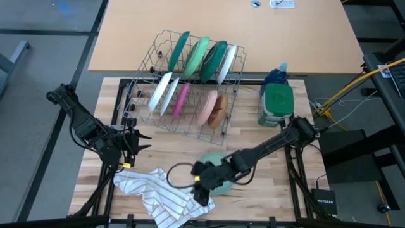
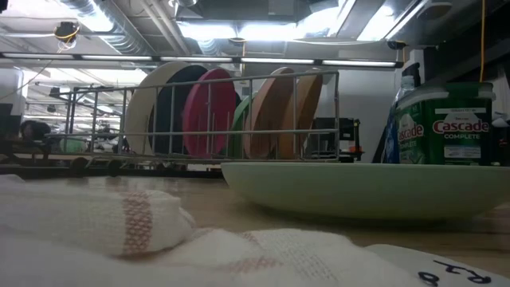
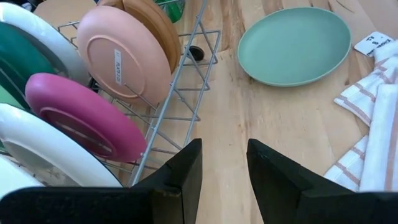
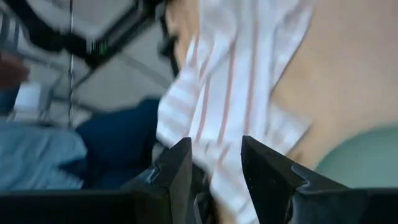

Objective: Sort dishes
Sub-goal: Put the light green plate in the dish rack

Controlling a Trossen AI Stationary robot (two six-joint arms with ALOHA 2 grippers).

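Plate: light green plate (image 1: 218, 179) flat on table, likely light, stiff, slippery; grip its rim.
Right gripper (image 1: 201, 189): spread, empty, above striped cloth (image 1: 161, 193).
Left gripper (image 1: 131, 144): parted, empty, beside rack (image 1: 183, 85).

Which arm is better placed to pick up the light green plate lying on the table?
Right. The right gripper hangs open right beside the light green plate, over the striped cloth. The left gripper waits farther off, by the dish rack.
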